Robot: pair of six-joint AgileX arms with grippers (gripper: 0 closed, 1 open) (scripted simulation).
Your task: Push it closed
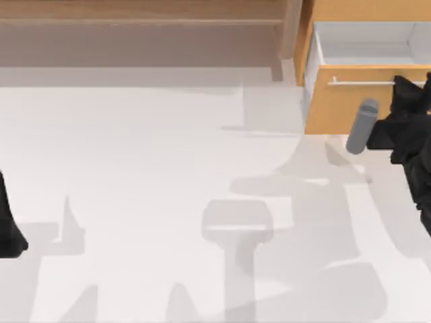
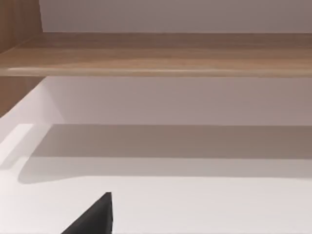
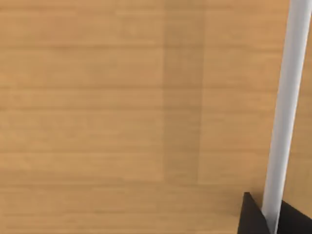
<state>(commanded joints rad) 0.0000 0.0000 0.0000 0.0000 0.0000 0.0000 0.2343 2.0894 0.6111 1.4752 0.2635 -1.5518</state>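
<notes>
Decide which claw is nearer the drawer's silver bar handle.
Right. The right claw is at the handle on the drawer front; the left claw sits far across the table.

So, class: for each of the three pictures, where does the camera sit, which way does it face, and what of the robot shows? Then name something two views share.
Top view: above the table, looking down; shows the open drawer, right gripper at its front, left arm parked at the left edge.
Left wrist view: on the left arm, facing the shelf unit; a dark fingertip shows.
Right wrist view: on the right arm, close against the drawer front; fingertips flank the handle.
Shared: drawer front and handle, in top and right wrist views.
</notes>
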